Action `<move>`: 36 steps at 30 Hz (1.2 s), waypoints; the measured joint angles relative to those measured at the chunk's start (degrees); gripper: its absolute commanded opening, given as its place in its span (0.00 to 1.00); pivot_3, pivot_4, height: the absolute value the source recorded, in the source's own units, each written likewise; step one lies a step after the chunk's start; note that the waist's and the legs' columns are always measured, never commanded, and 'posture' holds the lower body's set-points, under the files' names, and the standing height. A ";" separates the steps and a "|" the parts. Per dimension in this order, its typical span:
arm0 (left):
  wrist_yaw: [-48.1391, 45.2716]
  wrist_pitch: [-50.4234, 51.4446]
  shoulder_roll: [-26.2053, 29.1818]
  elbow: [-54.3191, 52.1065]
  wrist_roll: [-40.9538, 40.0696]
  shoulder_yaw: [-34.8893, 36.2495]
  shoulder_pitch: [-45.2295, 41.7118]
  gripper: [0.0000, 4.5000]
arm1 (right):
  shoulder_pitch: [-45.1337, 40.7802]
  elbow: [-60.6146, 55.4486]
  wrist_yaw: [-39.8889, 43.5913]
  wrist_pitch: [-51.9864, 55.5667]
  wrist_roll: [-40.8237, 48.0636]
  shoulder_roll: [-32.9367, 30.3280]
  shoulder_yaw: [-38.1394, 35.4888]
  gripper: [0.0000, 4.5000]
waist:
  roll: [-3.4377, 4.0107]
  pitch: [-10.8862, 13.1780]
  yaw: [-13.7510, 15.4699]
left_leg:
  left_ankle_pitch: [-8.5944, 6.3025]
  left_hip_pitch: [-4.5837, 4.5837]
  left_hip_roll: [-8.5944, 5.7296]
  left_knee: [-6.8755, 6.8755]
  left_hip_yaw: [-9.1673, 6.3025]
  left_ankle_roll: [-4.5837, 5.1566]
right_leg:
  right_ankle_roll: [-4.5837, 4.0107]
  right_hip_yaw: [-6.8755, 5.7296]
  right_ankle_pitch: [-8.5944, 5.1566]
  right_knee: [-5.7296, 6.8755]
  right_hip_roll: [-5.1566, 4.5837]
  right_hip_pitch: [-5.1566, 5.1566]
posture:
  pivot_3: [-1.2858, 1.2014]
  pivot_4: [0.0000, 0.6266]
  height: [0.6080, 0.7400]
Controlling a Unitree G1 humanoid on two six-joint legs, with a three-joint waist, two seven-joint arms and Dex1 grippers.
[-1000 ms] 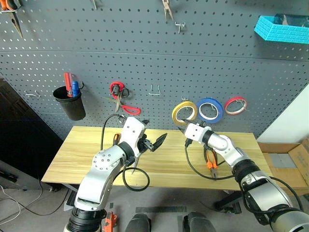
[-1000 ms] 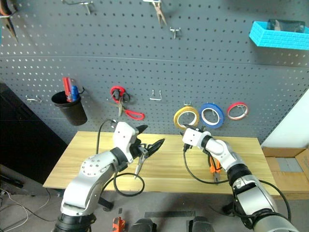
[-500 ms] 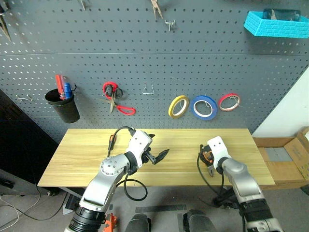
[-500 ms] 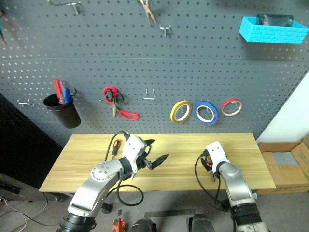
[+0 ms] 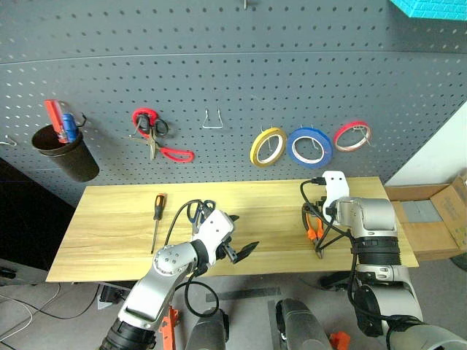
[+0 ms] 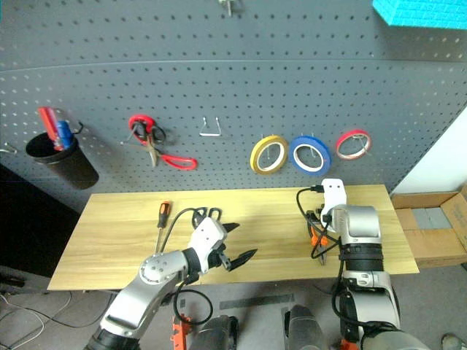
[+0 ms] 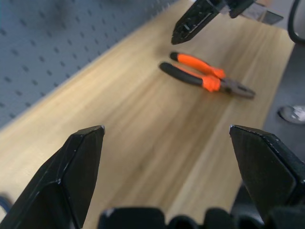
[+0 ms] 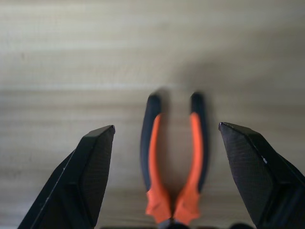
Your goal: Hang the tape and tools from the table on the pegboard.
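my right wrist view looks straight down on the pliers, their orange-and-black handles lying on the wood between my right gripper fingers, which stand apart on either side and touch nothing. my left wrist view sees the same pliers from across the table, with the right gripper's dark tip just above them, and my left gripper spread wide and empty. the head views add the screwdriver and the dark-handled scissors flat on the planks near my left arm, and the yellow tape hung on the pegboard beside a blue ring and a red ring. a second ago my right gripper was up at that yellow ring; now it is down over the pliers. a cardboard box sits on the floor past the table's right end.
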 measured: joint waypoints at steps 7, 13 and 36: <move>1.19 3.58 1.37 -6.30 -0.67 2.33 3.97 1.00 | 2.02 2.14 1.23 -1.20 0.50 -1.04 5.55 0.80 | -0.16 2.31 0.12 | 0.01 -0.13 -0.01 0.08 -0.03 0.00 | 0.01 -0.02 0.00 0.13 0.01 -0.14 | 0.52 0.57 1.00; 2.37 6.97 1.36 -11.20 -0.87 2.64 7.60 1.00 | 1.82 5.92 1.85 -7.27 0.22 -3.10 7.95 0.80 | -0.59 3.32 0.24 | 0.01 -0.10 0.01 0.08 -0.05 -0.01 | 0.02 -0.05 0.00 0.12 0.03 -0.12 | 0.53 0.60 1.00; 3.53 9.02 0.95 -10.06 -2.68 3.00 2.91 1.00 | -3.32 6.70 -7.46 1.92 1.91 0.29 -1.32 0.80 | -0.85 4.20 0.61 | 0.02 -0.70 0.03 0.05 -0.12 -0.03 | 0.01 -0.13 0.01 0.06 0.01 -0.62 | 0.52 0.54 1.00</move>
